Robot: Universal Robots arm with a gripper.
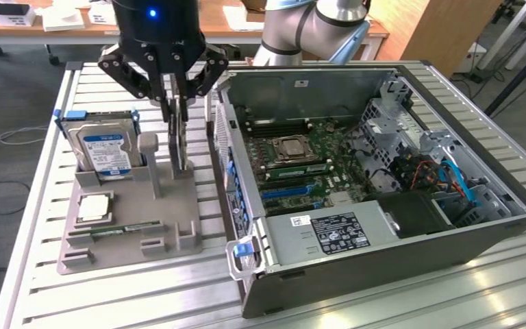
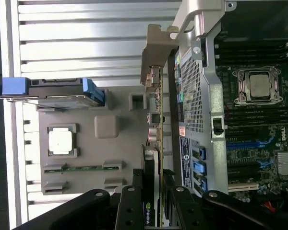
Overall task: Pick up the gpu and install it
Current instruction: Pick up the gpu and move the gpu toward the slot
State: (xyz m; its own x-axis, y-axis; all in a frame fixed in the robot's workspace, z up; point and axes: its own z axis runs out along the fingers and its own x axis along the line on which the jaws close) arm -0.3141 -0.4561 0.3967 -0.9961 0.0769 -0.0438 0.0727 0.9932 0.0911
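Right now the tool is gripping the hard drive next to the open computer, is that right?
Not quite. The tool is gripping the gpu, the black card with a metal bracket, next to the open computer. The hard drive stands apart in the grey holder, as the exterior view shows.

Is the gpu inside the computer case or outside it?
Outside. The gpu stands on edge in the tool, over the gray holder beside the case.
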